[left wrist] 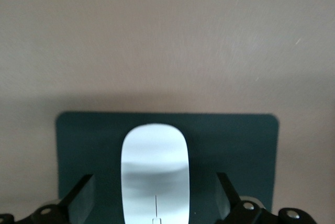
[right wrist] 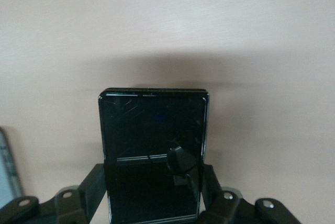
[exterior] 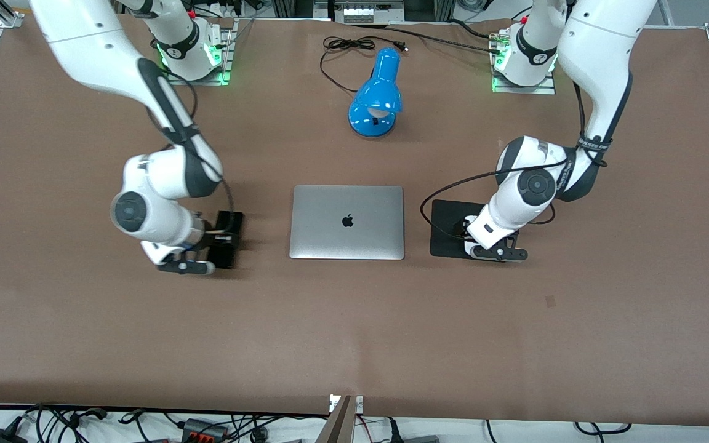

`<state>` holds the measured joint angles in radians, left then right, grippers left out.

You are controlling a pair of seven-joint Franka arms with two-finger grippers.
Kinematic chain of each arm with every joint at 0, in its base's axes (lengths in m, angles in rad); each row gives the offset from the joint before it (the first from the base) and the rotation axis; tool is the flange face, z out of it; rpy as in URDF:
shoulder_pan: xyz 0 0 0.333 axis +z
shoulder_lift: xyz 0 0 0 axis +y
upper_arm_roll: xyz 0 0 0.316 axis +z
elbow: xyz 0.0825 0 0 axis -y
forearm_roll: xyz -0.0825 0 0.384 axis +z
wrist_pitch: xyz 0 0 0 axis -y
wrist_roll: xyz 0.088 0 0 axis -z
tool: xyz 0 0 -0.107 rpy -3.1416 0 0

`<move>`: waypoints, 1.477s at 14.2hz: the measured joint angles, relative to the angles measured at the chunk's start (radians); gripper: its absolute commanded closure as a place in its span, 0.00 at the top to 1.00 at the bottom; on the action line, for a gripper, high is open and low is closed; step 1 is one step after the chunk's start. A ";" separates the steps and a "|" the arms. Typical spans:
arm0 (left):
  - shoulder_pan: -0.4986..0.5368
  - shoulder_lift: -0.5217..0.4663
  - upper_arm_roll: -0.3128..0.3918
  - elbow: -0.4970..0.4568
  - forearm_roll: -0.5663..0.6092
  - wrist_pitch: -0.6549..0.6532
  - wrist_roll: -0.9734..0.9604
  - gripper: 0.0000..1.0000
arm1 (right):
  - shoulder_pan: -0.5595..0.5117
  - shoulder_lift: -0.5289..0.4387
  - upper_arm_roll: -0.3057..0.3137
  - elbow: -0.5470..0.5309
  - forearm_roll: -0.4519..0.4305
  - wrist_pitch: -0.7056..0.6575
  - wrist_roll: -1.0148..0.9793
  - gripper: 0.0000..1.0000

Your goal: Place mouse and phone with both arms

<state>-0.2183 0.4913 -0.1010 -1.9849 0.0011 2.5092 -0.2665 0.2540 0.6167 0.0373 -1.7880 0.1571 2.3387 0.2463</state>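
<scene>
The left end effector (left wrist: 156, 203) stands with fingers (left wrist: 81, 198) apart around the mouse (left wrist: 155, 174), which lies on the black pad (exterior: 447, 227) at the right of the front view; it should lift straight up, not drag. The right end effector (right wrist: 154, 195) clamps the phone (right wrist: 153, 150) low over the desk (exterior: 354, 332), beside the laptop (exterior: 347, 222), and should open only once the phone lies flat. Only the wrist views show the mouse and both grips.

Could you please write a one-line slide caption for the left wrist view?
Open left gripper straddling the small white oval mouse on the black square pad.
</scene>
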 measured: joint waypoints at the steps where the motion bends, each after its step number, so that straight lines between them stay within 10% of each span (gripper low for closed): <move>1: 0.001 -0.023 0.001 0.003 0.000 0.000 0.000 1.00 | 0.026 0.023 0.000 0.016 0.001 0.000 0.026 0.19; 5: 0.009 -0.112 0.013 0.040 0.000 -0.093 -0.001 1.00 | 0.067 0.061 -0.004 0.042 -0.009 -0.006 0.063 0.20; 10: 0.025 -0.150 0.022 0.316 0.015 -0.573 0.000 1.00 | 0.074 0.061 -0.001 0.042 -0.094 -0.009 0.042 0.20; 11: 0.027 -0.155 0.022 0.368 0.040 -0.656 0.000 1.00 | 0.076 0.061 -0.001 0.042 -0.102 -0.009 0.038 0.30; 13: 0.028 -0.158 0.022 0.480 0.079 -0.828 0.014 1.00 | 0.077 0.061 -0.001 0.042 -0.103 -0.009 0.034 1.00; 21: 0.190 -0.216 0.024 0.734 0.007 -1.198 0.210 1.00 | 0.022 -0.035 -0.031 0.140 -0.104 -0.034 0.053 1.00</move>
<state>-0.0286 0.2755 -0.0765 -1.2505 0.0079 1.3110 -0.0570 0.2761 0.5816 0.0068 -1.6476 0.0536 2.3044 0.2996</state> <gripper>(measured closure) 0.000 0.000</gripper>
